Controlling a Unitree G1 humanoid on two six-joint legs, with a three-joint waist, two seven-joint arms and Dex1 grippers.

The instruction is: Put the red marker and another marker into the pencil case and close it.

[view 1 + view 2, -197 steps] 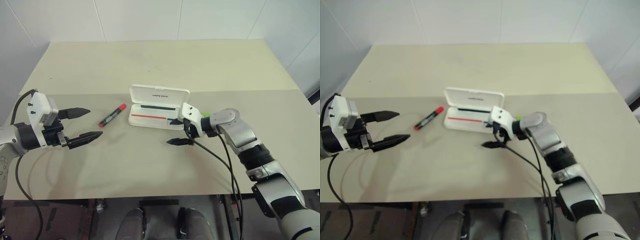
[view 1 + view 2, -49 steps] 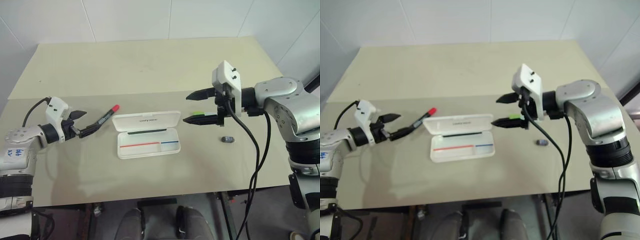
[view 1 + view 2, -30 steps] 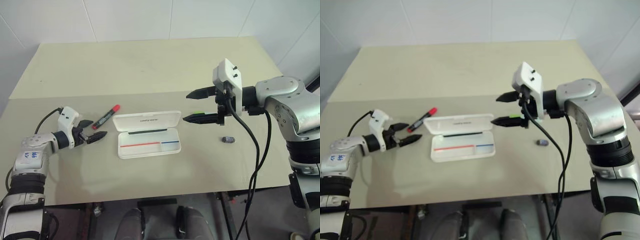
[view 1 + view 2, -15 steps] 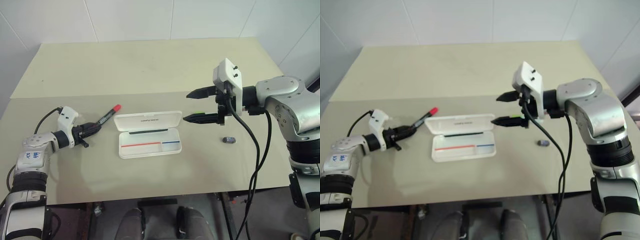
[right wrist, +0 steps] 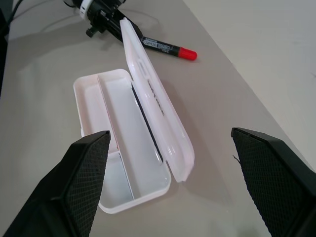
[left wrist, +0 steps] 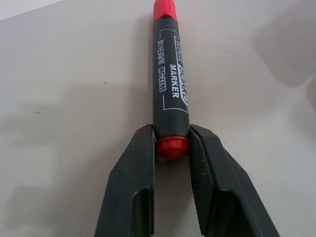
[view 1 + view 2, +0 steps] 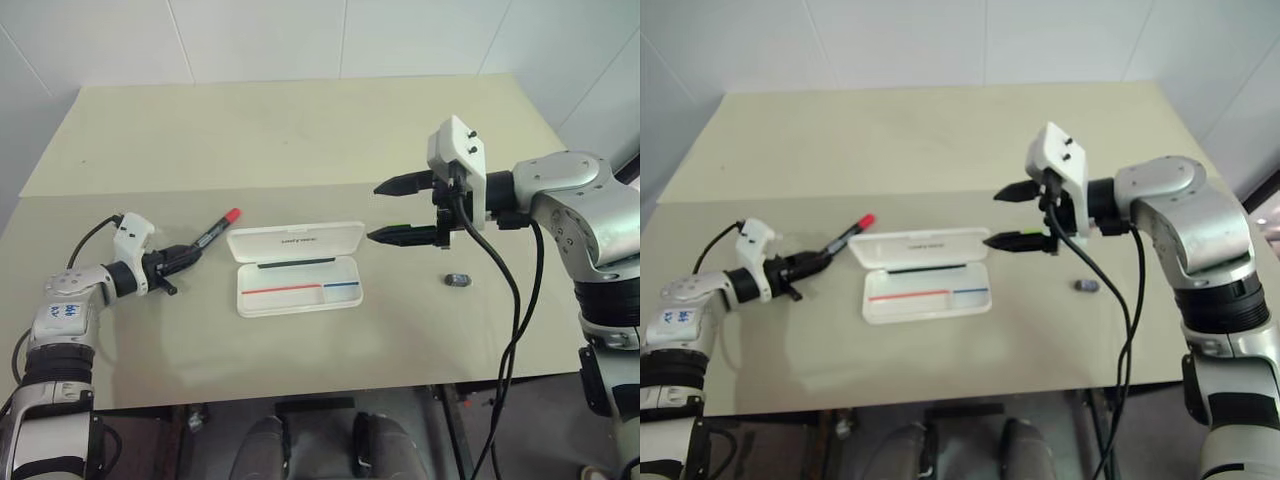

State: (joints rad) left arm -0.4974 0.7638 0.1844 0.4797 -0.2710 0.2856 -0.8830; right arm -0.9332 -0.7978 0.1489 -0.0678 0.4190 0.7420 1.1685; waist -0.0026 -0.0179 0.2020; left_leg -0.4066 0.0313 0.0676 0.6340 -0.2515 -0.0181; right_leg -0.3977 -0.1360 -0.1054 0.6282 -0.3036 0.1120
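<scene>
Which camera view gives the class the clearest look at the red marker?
The left wrist view: the red marker runs up the picture, label readable, its red butt end pinched between the left end effector fingers. The eye views show it small beside the open pencil case. The right wrist view shows it beyond the case lid.

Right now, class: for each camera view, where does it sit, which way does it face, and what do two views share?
Left eye, right eye: on the head, looking down over the beige table; both arms show.
Left wrist: along the left gripper, shut on the black-barrelled red marker.
Right wrist: between the open right gripper fingers, at the open flat white plastic pencil case.
Shared: the red marker and the left gripper also show in the right wrist view.
</scene>
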